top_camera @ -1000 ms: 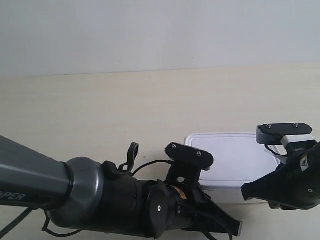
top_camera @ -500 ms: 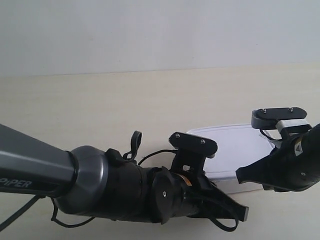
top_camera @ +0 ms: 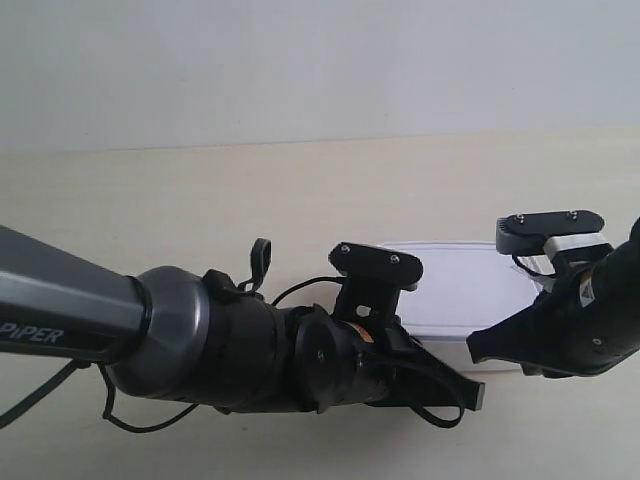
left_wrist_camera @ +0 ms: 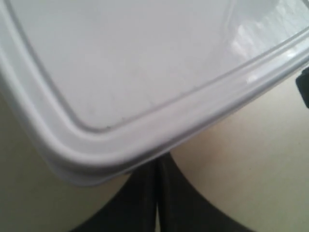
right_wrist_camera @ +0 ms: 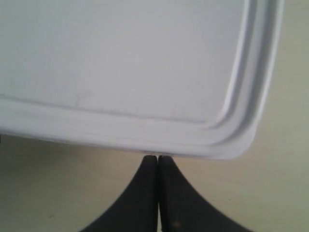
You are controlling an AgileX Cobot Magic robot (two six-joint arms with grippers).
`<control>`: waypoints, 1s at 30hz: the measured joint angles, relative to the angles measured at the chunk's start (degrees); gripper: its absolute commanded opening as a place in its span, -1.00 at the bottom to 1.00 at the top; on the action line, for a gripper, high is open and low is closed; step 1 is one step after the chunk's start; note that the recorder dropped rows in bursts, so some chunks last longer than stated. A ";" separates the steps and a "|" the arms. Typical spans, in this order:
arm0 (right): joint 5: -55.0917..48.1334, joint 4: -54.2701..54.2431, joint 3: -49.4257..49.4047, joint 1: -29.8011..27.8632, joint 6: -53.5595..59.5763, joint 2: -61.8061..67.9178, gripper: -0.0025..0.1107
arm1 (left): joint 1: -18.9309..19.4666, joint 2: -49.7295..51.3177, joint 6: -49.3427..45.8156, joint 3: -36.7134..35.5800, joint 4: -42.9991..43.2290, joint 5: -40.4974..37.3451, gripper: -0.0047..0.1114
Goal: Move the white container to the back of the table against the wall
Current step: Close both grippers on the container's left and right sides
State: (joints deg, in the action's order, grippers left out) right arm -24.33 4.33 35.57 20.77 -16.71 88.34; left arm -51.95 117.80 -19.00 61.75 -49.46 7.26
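shallow white plastic lidded container [top_camera: 465, 290] sitting on pale beige wood-grain desk [top_camera: 180, 200] | left jaws pinched closed, tips at its rim | right jaws closed too, same deal

A soft grey-green shadow [right_wrist_camera: 53, 193] with blurred edges shows in the right wrist view. The left wrist view has 1 more, an olive-grey shadow [left_wrist_camera: 24, 203], just as dim and blurred.

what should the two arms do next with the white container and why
Probably push both forward together toward the wall. The left gripper and right gripper, both shut, sit at the white container's near edge, and bare table lies between it and the wall.
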 measured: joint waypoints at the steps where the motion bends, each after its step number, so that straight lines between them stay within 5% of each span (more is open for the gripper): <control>1: 0.67 0.00 0.00 0.00 0.00 0.89 -0.96 | 0.00 0.00 0.00 0.00 0.00 0.00 -0.92; 30: 3.11 1.40 10.94 -4.23 0.64 11.76 -0.96 | 4.01 4.78 -3.04 6.78 0.00 1.17 -0.92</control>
State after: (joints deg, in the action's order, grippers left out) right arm -21.22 5.72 46.50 16.54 -16.07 100.10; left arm -47.94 122.58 -22.04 68.54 -49.46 8.43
